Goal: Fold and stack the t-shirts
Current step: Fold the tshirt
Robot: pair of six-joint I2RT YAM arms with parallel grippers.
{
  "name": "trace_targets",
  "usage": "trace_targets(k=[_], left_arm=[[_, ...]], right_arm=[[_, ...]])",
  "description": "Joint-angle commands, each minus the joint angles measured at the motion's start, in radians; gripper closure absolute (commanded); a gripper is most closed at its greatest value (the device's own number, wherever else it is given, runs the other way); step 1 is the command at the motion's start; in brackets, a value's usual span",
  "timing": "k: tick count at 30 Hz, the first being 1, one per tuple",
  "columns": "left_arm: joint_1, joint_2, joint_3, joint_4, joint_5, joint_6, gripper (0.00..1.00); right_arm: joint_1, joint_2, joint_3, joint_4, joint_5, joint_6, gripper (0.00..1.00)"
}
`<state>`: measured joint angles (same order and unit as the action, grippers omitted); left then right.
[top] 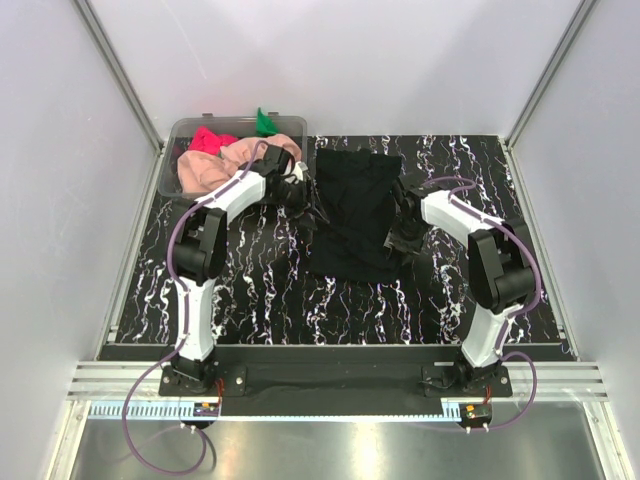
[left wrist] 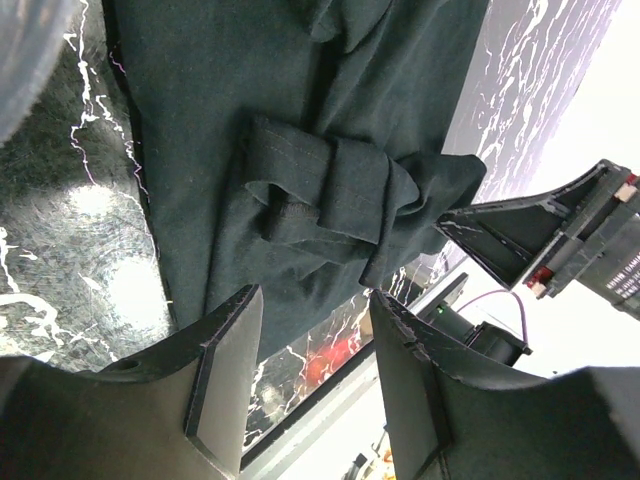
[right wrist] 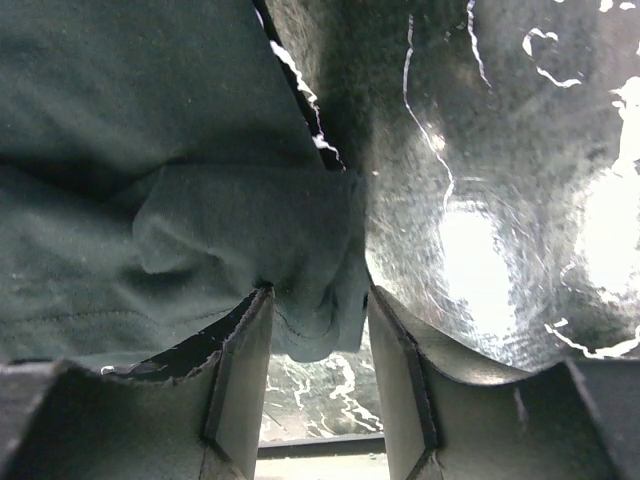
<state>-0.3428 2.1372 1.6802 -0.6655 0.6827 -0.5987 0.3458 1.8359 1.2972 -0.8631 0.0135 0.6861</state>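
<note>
now both half open: left hand (left wrist: 315, 310) over the black t-shirt (left wrist: 300, 120), right hand (right wrist: 315, 300) astride its edge.

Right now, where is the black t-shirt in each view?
Top external: the black t-shirt lies spread out at mid-table.
Left wrist: it fills the upper centre, with a bunched fold in the middle.
Right wrist: it covers the left half.
Shared landmark: the white-veined black tabletop.

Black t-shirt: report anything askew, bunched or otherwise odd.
The black t-shirt lies rumpled on the table, not flat: a wad of cloth is bunched into thick folds, and the shirt's outline is uneven.
</note>
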Motion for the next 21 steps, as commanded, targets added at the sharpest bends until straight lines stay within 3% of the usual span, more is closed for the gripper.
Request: trace_targets(k=[1,12,13,18,19,21], left_arm=[[0.002,-0.052,-0.016,-0.008,0.031,0.016,0.49],[0.002,-0.105,-0.079,-0.008,0.018,0.031,0.50],[0.002,-0.105,-0.083,-0.008,0.017,0.031,0.50],[0.002,-0.112,-0.096,-0.006,0.014,0.034,0.50],[0.002,-0.114,-0.096,-0.008,0.014,0.034,0.50],[0.002,-0.109,-0.096,-0.008,0.011,0.034,0.50]], right_arm=[[-0.007,0.019,0.005,0.045,-0.010,-0.016,0.50],[-0.005,0.052,0.019,0.076,-0.023,-0.054,0.53],[-0.005,0.056,0.020,0.081,-0.024,-0.057,0.63],[-0.005,0.045,0.033,0.081,-0.024,-0.065,0.78],[-0.007,0.042,0.034,0.081,-0.024,-0.065,0.91],[-0.005,0.034,0.034,0.081,-0.023,-0.066,1.00]])
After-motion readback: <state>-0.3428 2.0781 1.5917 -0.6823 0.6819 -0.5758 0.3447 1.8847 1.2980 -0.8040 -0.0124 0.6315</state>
